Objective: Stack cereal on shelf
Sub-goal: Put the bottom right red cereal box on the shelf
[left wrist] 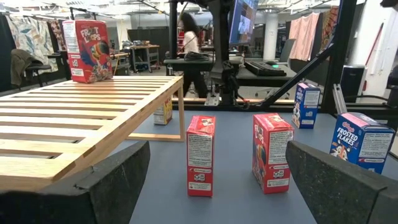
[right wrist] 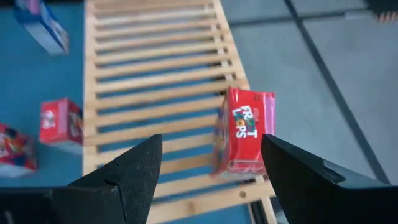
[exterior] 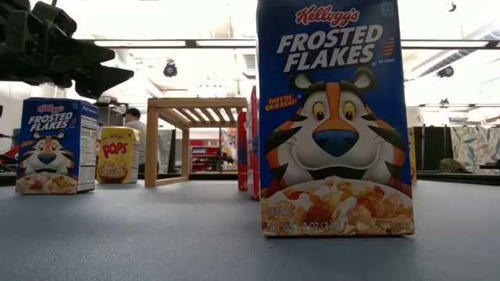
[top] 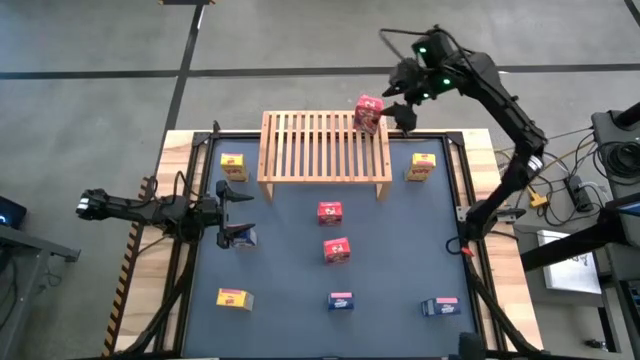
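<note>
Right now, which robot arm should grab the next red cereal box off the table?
Probably the left. Its open gripper hangs low over the mat, facing the two red boxes. The right gripper is open too, but up at the shelf's far corner by the red box standing there.

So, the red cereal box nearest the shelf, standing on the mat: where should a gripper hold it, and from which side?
Probably from above, closing on the two broad faces near the top. The red box stands upright and apart from the other red box, and the shelf stays clear behind it. The open left gripper is nearest.
</note>
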Motion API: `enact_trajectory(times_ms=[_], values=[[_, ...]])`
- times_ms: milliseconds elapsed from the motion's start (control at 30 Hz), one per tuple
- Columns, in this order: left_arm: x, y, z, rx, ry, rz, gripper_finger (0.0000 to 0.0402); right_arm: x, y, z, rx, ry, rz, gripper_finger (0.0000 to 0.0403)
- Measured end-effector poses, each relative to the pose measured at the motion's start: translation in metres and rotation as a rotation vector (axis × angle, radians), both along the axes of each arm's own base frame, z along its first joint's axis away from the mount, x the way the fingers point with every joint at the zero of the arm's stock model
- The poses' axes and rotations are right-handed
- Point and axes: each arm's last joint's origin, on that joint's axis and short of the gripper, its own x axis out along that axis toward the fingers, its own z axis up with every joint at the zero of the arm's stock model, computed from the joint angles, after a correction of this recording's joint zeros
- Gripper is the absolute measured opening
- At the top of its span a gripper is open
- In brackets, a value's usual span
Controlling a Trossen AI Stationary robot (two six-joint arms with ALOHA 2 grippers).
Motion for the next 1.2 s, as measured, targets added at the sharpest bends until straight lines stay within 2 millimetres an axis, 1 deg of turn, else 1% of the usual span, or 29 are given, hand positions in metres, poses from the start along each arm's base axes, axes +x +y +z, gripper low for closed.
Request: enact_trajectory(times_ms=[100, 233, 333, 533, 700, 967, 1067, 1200], values=[[0.000, 0.000, 0.000, 0.000, 0.000, 0.000, 0.0359, -0.015, 0.003, -0.005, -0.041, -0.080, -0.008, 0.0256], [0.000, 0.000, 0.000, 0.000, 0.000, 0.000, 0.0359, -0.032, 0.014, -0.015, -0.125, -0.175, -0.035, 0.0256], [0.000, 0.000, 0.000, 0.000, 0.000, 0.000, 0.0359, -0.039, 0.024, -0.026, -0.194, -0.246, -0.039, 0.0254], [0.000, 0.000, 0.000, 0.000, 0.000, 0.000, 0.0359, -0.052, 0.039, -0.054, -0.274, -0.378, -0.063, 0.0248], [0.000, 0.000, 0.000, 0.000, 0.000, 0.000, 0.0359, -0.057, 0.045, -0.077, -0.286, -0.441, -0.084, 0.0250], [0.000, 0.000, 0.000, 0.000, 0.000, 0.000, 0.0359, -0.057, 0.044, -0.100, -0.218, -0.466, -0.127, 0.0247], [0.000, 0.000, 0.000, 0.000, 0.000, 0.000, 0.0359, -0.055, 0.042, -0.106, -0.183, -0.479, -0.146, 0.0247], [0.000, 0.000, 0.000, 0.000, 0.000, 0.000, 0.0359, -0.053, 0.040, -0.109, -0.156, -0.478, -0.157, 0.0246]])
